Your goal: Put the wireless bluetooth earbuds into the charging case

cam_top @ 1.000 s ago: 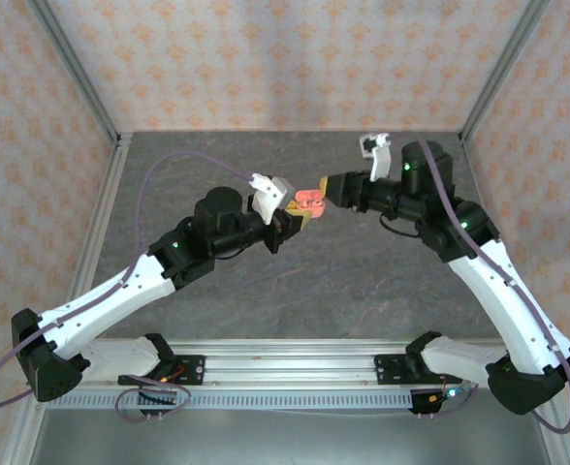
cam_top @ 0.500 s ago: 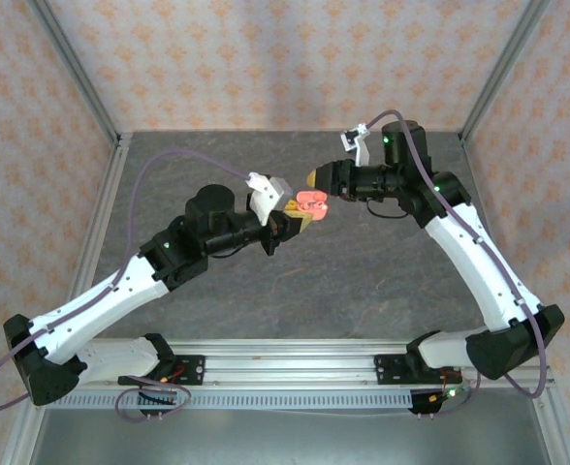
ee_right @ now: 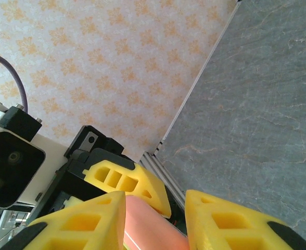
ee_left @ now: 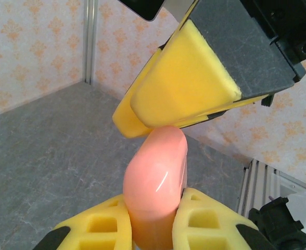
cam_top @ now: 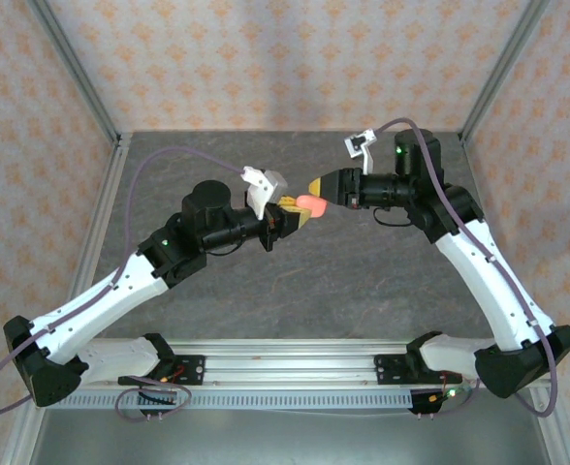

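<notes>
Grey marbled tabletop [cam_top: 266,291] lies well below the left gripper [cam_top: 287,215], whose yellow fingers [ee_left: 210,216] are clamped on the lower end of a glossy salmon-pink oval plastic charging case [ee_left: 155,172]. They hold it in the air with its rounded end pointing away. At that free end is the right gripper [cam_top: 320,185]. From its wrist camera the case sits between its two yellow fingers [ee_right: 80,224], but I cannot tell whether they press on it. Peach floral-patterned walls [cam_top: 266,58] and aluminium frame posts [cam_top: 75,68] enclose the table
</notes>
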Motion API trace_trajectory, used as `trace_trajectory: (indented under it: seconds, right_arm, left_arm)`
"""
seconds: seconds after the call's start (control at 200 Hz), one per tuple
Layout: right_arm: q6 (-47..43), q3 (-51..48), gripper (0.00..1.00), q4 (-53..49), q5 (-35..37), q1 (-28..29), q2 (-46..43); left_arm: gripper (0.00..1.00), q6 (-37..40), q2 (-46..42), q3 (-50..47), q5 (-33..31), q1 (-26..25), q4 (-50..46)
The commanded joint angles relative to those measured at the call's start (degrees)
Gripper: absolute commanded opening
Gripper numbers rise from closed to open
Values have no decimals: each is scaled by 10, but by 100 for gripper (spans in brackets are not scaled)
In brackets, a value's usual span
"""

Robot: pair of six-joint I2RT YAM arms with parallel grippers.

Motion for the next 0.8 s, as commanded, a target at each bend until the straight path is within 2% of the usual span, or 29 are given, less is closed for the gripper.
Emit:
trace_trajectory:
  seconds: [0.0,0.26,0.455,0.575,0.796]
  right_arm:
    - [-16,-6,37,-18,2,3,-11]
    - [-60,24,47,-113,209,-9,-16]
    - [-37,-18,52,-121,303,-30,-17]
    - [-11,-70,59,-112,374,-42,-40]
    - [18,-198,75,-71,500,-67,-84]
  left_arm:
    - [0,-23,-3,7,-4,13,48]
    - [0,-51,-26,-39,-33,31,39]
    - [0,-110,-23,-94,-67,65,22]
    - [0,-136,18,-113,-100,76,-10]
    - [0,-153,157,-113,-64,76,14]
